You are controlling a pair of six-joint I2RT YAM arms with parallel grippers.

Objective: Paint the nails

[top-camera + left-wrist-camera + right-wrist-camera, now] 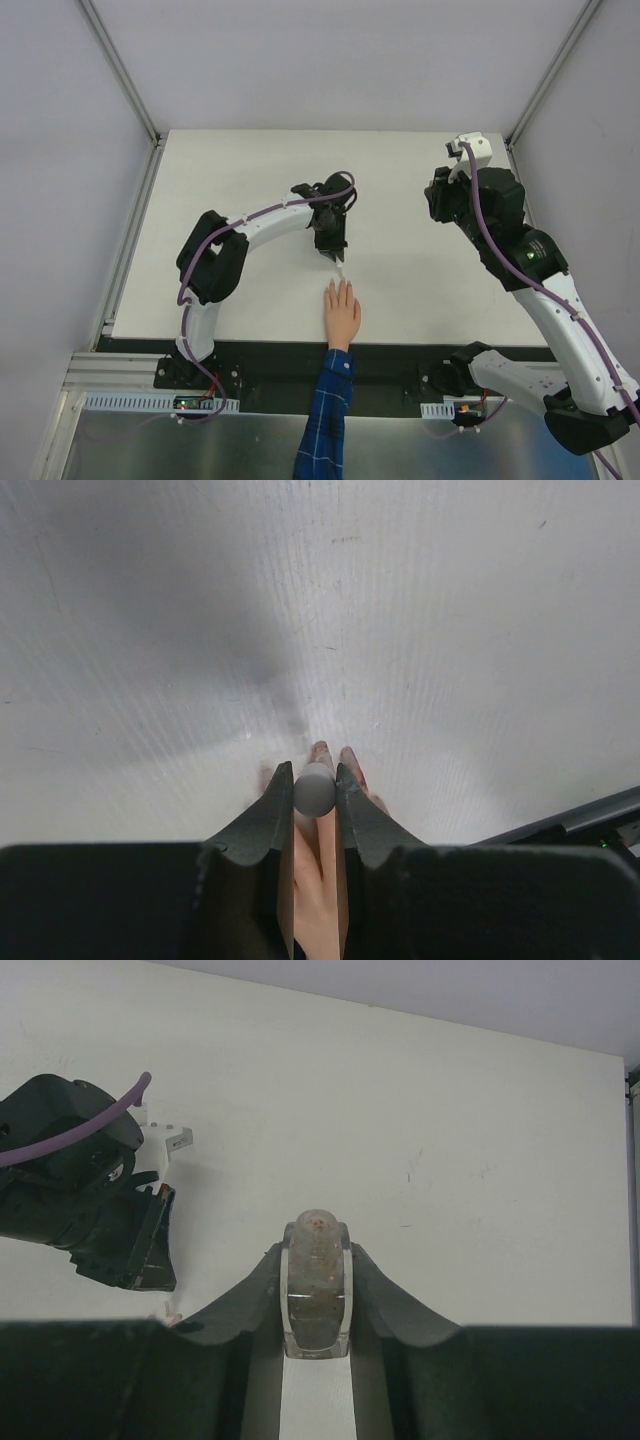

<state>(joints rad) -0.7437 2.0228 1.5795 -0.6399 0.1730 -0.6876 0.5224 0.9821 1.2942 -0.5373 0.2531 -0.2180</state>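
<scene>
Nearest, at front edge of table [430, 305]: 2 arm bases, and btwn them 1 blue plaid sleeve [330, 415] leading up to 1 flesh-coloured mannequin hand [342, 312]. Hand lies flat, fingers pointing away from bases. The nails [321, 748] sit at those fingertips, directly under the left claw. 2 pinkish tips show clearly in left wrist view, but too blurred to tell more. Just beyond: left gripper [337, 256] points down over the fingertips, jaws pinched nearly together on 1 whitish stick [314, 790] w/ rounded grey end. Stick's lower tip is at or just above the fingertips; can't tell if touching. Farthest, well off to the right: right gripper [316, 1256], raised, clamped tight on 1 small whitish polish bottle [316, 1300].
</scene>
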